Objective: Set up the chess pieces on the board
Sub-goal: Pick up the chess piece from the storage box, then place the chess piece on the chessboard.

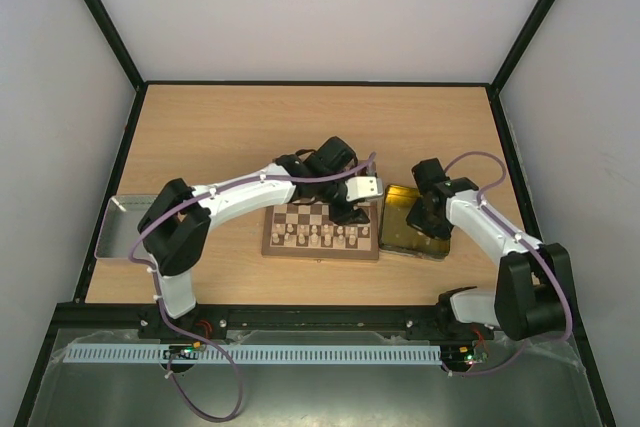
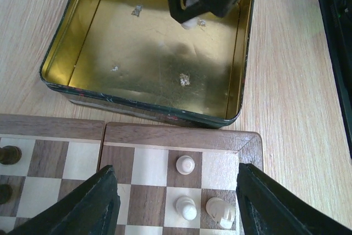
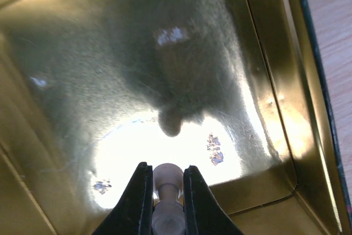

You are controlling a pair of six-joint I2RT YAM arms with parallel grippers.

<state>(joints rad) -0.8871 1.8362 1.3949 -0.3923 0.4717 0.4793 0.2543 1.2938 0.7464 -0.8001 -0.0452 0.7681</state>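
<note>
Setup looks nearly done: right gripper [image 3: 166, 169] clamps a pale cream wooden piece [image 3: 168, 184] over the shiny gold tray [image 2: 143, 70], left gripper [image 2: 176, 169] open above the checked wooden chessboard [image 2: 181, 136].

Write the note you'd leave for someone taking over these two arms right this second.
Left gripper: open, holding nothing, over the corner of the board that lies nearest the gold tray.
Right gripper: shut on a pale piece, down inside the gold tray.
Done: pale pieces stand by that corner, and dark pieces stand further along the board.
Left: carry the held piece to its square. No other piece shows in the tray. From above the pieces are too small to tell whether every square is filled correctly, so check.
</note>
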